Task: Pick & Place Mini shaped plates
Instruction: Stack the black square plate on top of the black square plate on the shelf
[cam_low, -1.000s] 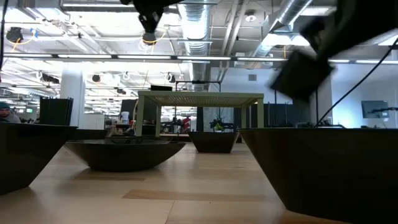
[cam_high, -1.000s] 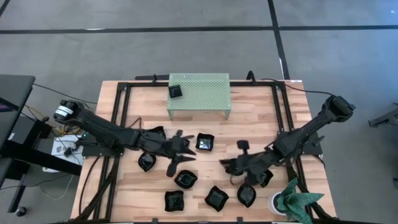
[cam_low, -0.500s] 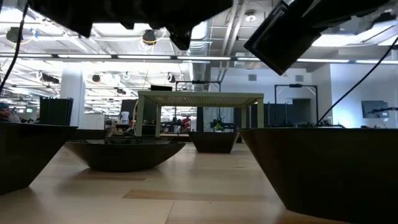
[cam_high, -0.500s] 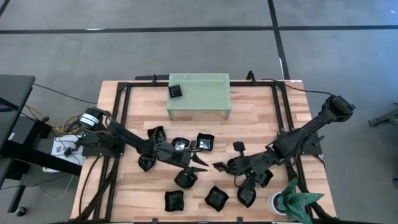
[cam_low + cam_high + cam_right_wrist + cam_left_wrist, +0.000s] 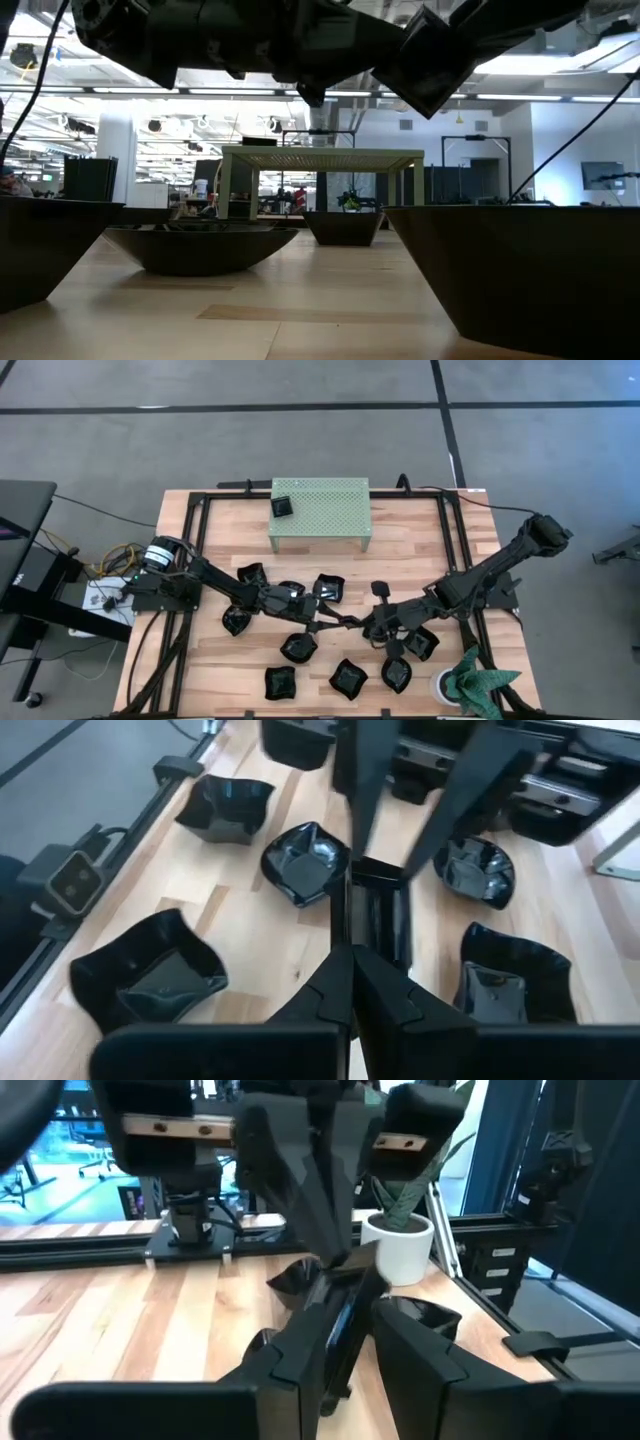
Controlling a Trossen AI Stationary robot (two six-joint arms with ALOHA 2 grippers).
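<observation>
Light wooden table (image 5: 220,660) under me. Pale green perforated metal stand (image 5: 320,512) at far centre, one small black dish (image 5: 282,507) on top. My right pincer (image 5: 352,623) clamped on small glossy black square plate (image 5: 378,915), mid-table; my left pincer (image 5: 335,622) apart, fingers (image 5: 362,782) straddling same plate.

Glossy black mini shaped plates (image 5: 348,677) are showing across the lower middle of the high frame, lying on a table (image 5: 420,535) of pale, streaky wood grain framed in black rails. At upper centre a pale green stand (image 5: 320,508) is showing a fine pattern of perforations, with one black square plate (image 5: 282,507) on it. Both arms are looking dark. At lower right, a white pot (image 5: 447,687) is holding green leaves.
</observation>
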